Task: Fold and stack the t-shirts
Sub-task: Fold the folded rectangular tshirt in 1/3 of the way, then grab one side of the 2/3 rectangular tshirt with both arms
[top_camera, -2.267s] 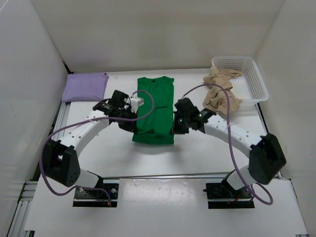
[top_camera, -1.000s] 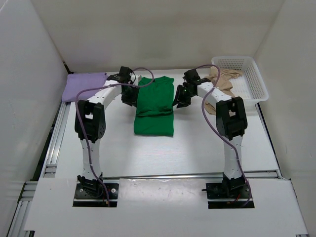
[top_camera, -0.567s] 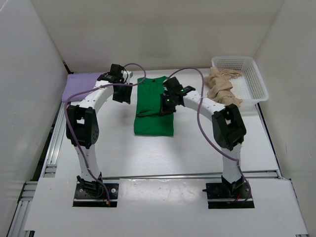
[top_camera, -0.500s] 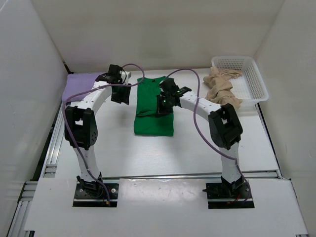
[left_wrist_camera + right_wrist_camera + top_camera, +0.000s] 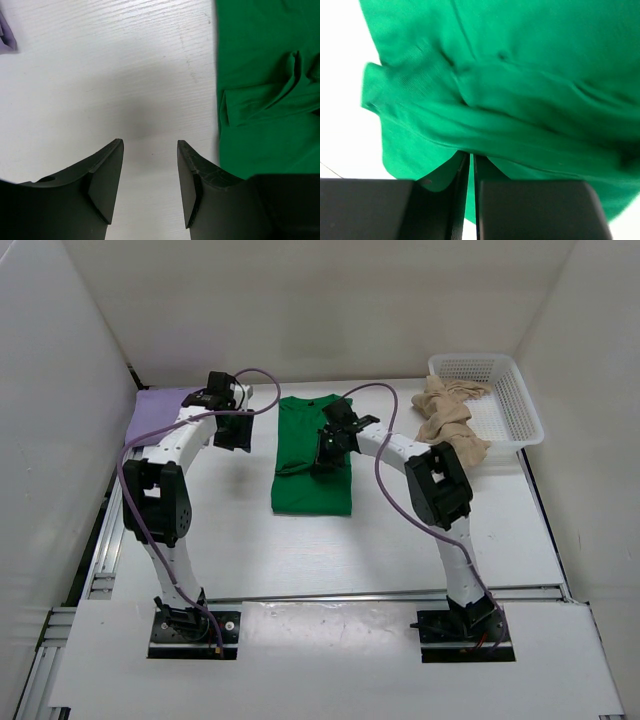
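Bright, even light from overhead, and the white table (image 5: 300, 550) nearly glares, with only faint soft shadows beneath the arms. The left wrist view is crisp on the table grain, a dim grey shadow patch lying ahead of the dark left gripper (image 5: 149, 150). The right wrist view is smeared: the green t-shirt (image 5: 520, 75) blurs, and the right gripper (image 5: 469, 160) shows solid black, detail lost.

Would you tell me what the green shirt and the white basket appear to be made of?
The green shirt looks like soft matte cloth, perhaps cotton: it creases and folds. The white basket seems rigid plastic, given its moulded mesh walls.
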`<state>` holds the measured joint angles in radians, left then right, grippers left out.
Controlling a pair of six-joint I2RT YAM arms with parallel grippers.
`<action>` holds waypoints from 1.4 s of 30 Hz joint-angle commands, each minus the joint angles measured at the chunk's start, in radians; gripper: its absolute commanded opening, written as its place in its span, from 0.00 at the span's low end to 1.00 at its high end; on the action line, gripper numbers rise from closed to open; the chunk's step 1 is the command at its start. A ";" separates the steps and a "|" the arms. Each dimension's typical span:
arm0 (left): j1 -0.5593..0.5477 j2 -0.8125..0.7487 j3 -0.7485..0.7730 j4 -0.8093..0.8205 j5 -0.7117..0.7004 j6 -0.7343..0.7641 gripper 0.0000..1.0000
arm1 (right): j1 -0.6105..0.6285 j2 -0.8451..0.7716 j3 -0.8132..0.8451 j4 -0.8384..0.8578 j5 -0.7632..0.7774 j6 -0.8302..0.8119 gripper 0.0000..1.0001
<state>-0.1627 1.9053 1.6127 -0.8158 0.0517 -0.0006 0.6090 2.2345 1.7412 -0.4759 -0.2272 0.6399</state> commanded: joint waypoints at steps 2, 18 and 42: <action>0.003 -0.069 0.007 0.004 0.011 0.001 0.58 | -0.006 0.072 0.116 0.040 0.038 0.070 0.10; -0.055 -0.114 -0.105 0.004 0.112 0.001 0.60 | -0.103 0.087 0.261 0.118 0.167 0.279 0.20; -0.178 0.129 -0.136 0.023 0.313 0.001 0.63 | -0.189 -0.294 -0.562 0.169 -0.150 0.060 0.65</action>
<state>-0.3374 2.0060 1.4235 -0.8127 0.3267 -0.0048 0.4347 1.9305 1.2182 -0.3820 -0.3706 0.6991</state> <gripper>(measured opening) 0.651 0.645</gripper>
